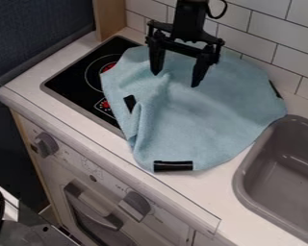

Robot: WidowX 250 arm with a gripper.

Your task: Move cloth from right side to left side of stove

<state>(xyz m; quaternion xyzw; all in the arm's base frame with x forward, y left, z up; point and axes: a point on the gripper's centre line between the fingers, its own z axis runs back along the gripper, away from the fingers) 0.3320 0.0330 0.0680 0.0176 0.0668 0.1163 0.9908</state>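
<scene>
While the white tabletop (211, 185) carries everything here, the light-blue cloth (208, 122) takes up most of its middle, spread over the right part of the black stovetop (70, 79) and onto the surface beyond, towards the grey sink basin (247, 166). The move to the left looks still to be made; the step in hand, I judge, is getting a grip.

The next move calls for lowering onto raised fabric if there is a gap, closing, lifting a little and drawing it leftwards over the stovetop (a shallow pinch could slip, or merely bunch the near layer).

The black robot arm (190, 21) enters at the top edge, and its hand (175, 79) hangs down over the upper part of the cloth, fingers parted and pointing downwards. It is open, with no fabric clamped; whether the fingertips touch the cloth, I cannot tell. A raised fold (158, 96) runs from between them towards the front, ending near a small black strip (173, 166).
</scene>
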